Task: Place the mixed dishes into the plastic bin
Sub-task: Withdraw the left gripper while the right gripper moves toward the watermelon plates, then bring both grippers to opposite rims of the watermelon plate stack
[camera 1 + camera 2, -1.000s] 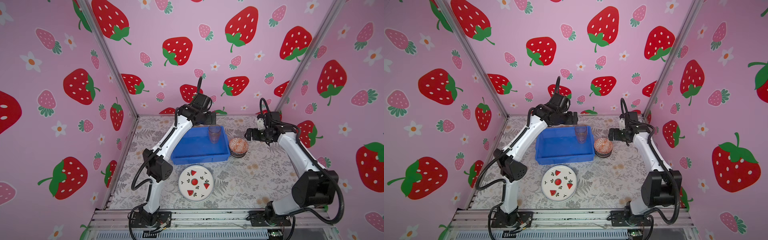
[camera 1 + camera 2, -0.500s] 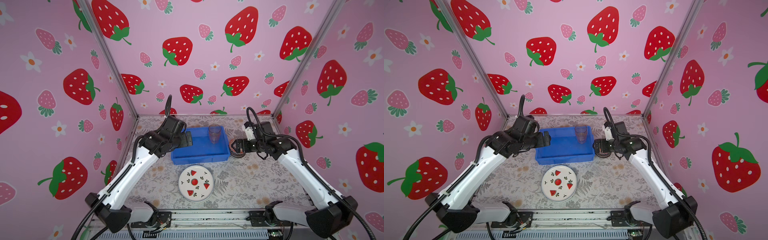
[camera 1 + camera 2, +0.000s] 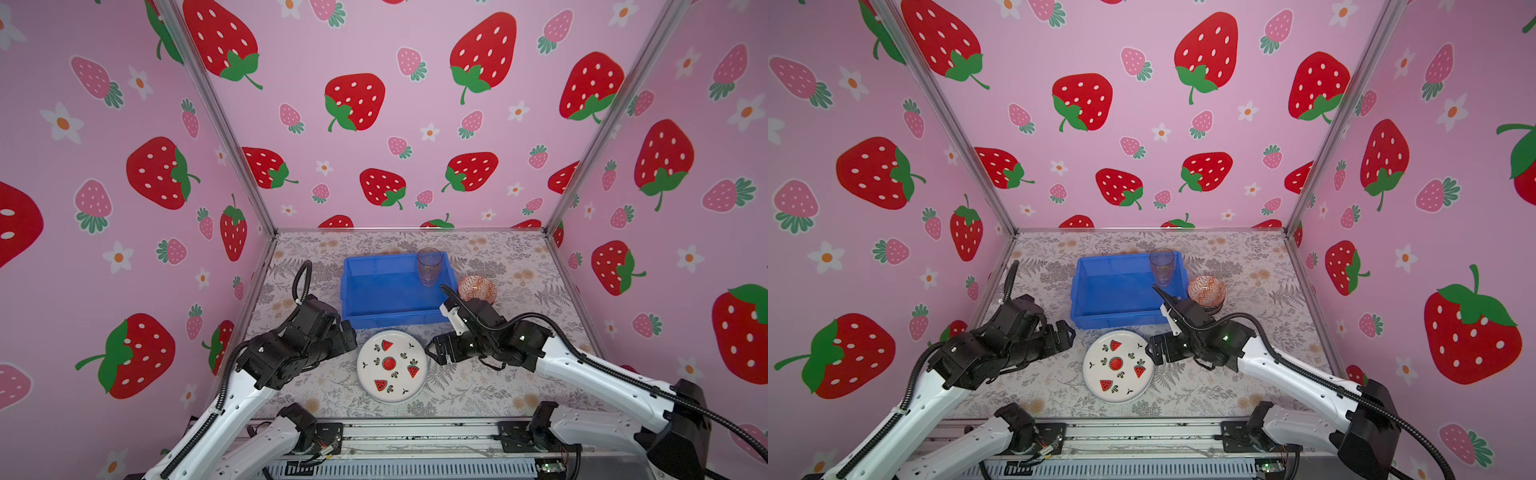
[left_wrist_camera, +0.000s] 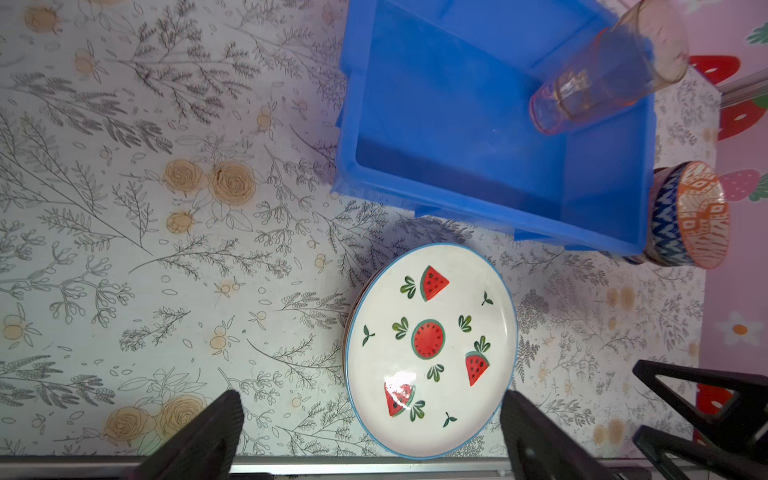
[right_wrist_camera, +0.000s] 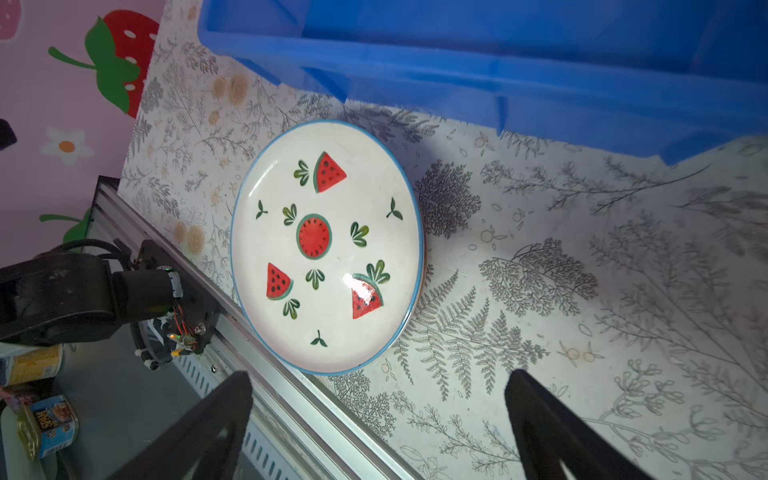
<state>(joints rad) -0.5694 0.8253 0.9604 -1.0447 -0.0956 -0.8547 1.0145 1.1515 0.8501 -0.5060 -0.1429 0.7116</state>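
The left gripper (image 3: 349, 336) hangs over the table with its jaws spread wide and nothing between them. It sits at the far-left edge of the plate (image 3: 392, 366) and points right, toward it.

The plate lies flat on the table (image 3: 291, 386) at the near centre, just beside the near wall of the bin (image 3: 390, 322) and outside it. A second rim shows beneath it in the left wrist view, so it may rest on another plate. Being round, it has no long axis, so any point on the rim can be gripped.

A glass (image 3: 429, 268) stands upright in the far-right corner of the bin.

The right gripper (image 3: 433, 352) is also spread wide and empty. It sits just beside the right edge of the plate and points left at it. The plate therefore lies between the two grippers. Neither is clearly nearer, and contact cannot be confirmed.

A stack of bowls (image 3: 477, 289) stands on the table just beside the right wall of the bin.

To reach the bin, the plate must move away, over the near wall.
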